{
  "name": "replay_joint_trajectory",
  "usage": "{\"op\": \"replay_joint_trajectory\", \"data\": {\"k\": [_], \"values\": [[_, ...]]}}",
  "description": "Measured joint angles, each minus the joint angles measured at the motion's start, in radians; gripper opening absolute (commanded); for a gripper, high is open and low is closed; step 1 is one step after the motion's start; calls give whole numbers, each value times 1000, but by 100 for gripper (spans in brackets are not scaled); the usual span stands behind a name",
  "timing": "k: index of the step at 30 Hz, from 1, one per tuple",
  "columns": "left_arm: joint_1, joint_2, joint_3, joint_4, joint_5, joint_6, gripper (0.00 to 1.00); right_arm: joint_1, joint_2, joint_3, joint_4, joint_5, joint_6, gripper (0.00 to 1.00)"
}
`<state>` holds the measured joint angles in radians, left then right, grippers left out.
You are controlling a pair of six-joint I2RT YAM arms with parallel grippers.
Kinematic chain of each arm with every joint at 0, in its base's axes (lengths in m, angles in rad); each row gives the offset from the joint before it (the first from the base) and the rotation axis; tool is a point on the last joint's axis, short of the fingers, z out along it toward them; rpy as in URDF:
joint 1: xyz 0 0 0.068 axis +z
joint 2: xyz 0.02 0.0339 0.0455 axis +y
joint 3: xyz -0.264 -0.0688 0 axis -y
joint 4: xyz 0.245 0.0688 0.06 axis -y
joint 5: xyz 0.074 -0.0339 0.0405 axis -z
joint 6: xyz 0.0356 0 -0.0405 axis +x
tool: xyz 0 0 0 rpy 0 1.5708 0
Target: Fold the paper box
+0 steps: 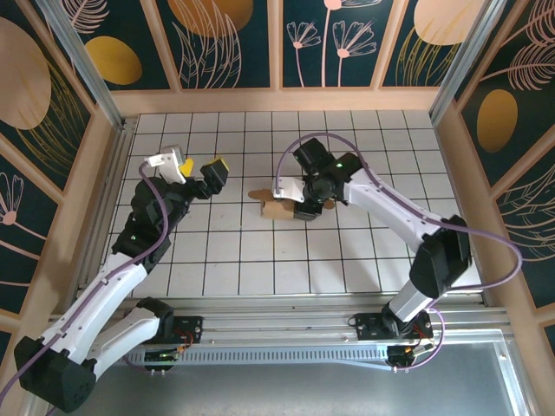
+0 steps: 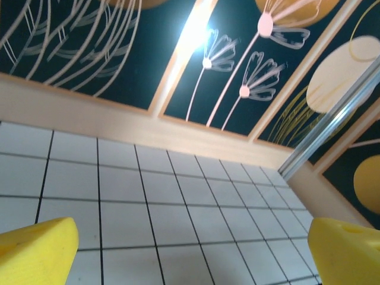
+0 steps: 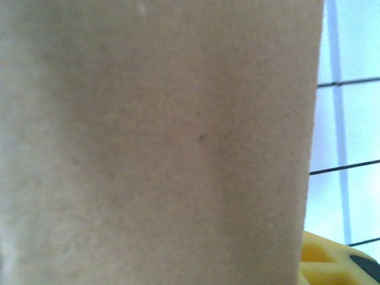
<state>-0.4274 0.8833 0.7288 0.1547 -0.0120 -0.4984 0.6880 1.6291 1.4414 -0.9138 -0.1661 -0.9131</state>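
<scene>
Table: a white tiled table (image 1: 364, 260) is closed in by a wooden ledge (image 1: 277, 100) at the back and by painted panels on both sides; the arm bases are fixed along the near edge.
Open room: bare tiles are seen behind the paper box up to the back ledge, and in front of it down to the near edge. A run of free tiles is left between the two grippers.
Paper box: the paper box (image 1: 276, 208) is found near the middle of the table, slightly right of the left gripper and well apart from every wall. A small brown flap is seen sticking out on its left side.
Box edge: in the right wrist view a plain cardboard panel (image 3: 154, 142) is held close to the lens, its straight right edge running top to bottom, with tiles seen beyond it.
Left gripper: the left gripper (image 1: 201, 166) is raised over the left part of the table, well clear of the box and pointed toward the back wall.
Left jaws: they are spread wide; the yellow fingertips (image 2: 35, 252) are seen at the two lower corners of the left wrist view with bare tiles between them. Nothing is held or touched.
Right gripper: the right gripper (image 1: 302, 206) is set against the right side of the box.
Right jaws: they are closed part-way on the cardboard; one yellow finger (image 3: 323, 261) is seen just at the panel's lower right edge, and the other is hidden behind the panel.
</scene>
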Motion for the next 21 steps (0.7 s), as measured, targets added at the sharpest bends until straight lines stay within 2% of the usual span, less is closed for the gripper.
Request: {"op": "replay_joint_trajectory", "data": {"k": [5,9,14,21], "values": [[0,0,-46,2,30,-16,99,-21,67,14,-36,-42,-2,41],[0,-2,-64,2,30,-33,99,-28,104,32,-34,-52,-4,48],[0,-11,-74,5,29,-52,99,-39,109,37,-20,-66,-13,69],[0,-6,-75,6,34,-45,99,-47,109,87,-4,-95,-21,78]]}}
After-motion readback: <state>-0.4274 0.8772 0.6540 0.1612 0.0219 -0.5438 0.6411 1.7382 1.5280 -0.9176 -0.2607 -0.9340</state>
